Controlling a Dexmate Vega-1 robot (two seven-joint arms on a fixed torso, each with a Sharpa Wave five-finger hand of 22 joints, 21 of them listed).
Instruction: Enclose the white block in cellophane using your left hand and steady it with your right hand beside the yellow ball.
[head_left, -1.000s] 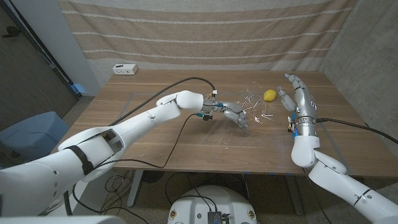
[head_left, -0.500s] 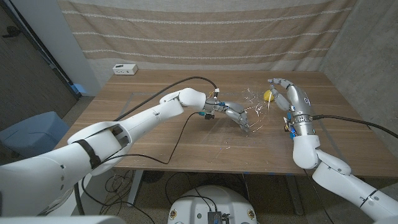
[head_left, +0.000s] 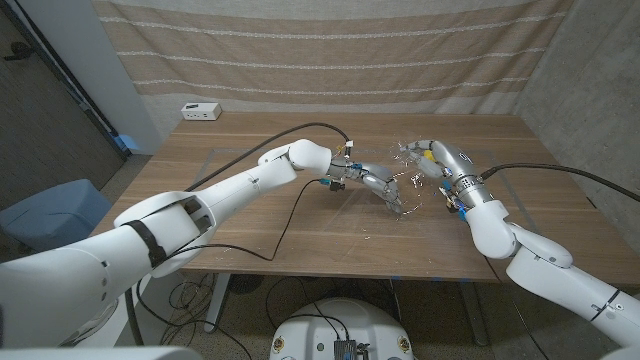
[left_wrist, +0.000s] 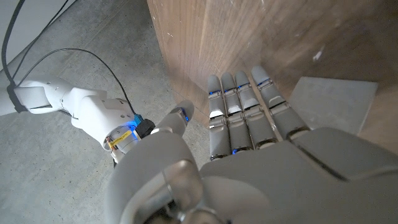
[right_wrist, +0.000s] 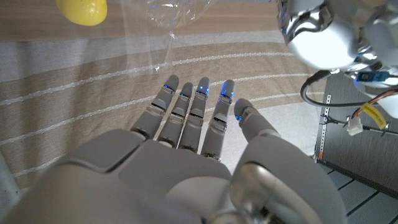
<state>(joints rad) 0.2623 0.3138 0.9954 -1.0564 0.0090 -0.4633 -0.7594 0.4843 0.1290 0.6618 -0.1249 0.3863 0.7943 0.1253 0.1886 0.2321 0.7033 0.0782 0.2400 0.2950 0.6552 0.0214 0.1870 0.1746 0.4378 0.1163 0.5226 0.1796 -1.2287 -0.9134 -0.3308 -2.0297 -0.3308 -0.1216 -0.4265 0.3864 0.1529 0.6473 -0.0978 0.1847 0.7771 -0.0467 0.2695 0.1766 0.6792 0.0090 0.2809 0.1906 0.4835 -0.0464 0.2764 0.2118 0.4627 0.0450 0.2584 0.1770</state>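
Head view: we see a wooden table (head_left: 250, 220) with both arms reaching toward its far right part.
Left hand: our left hand (head_left: 384, 187) stretches right, fingers straight and pressed together, at the crinkled cellophane (head_left: 405, 178); we cannot tell whether it grips the film.
Left wrist view: the left hand's fingers (left_wrist: 239, 118) lie side by side, extended, nothing between them.
Right hand: our right hand (head_left: 435, 159) leans in from the right, just beside the cellophane's far right edge, fingers extended; whether it touches the film we cannot tell.
Right wrist view: the right hand's fingers (right_wrist: 189, 115) are straight and slightly apart, empty.
Yellow ball: the yellow ball (right_wrist: 81, 10) lies behind the right hand, partly hidden by it, beside the cellophane (right_wrist: 163, 14).
White block: we cannot make it out.
Far left: a small white box (head_left: 201, 111) sits on the table's far edge.
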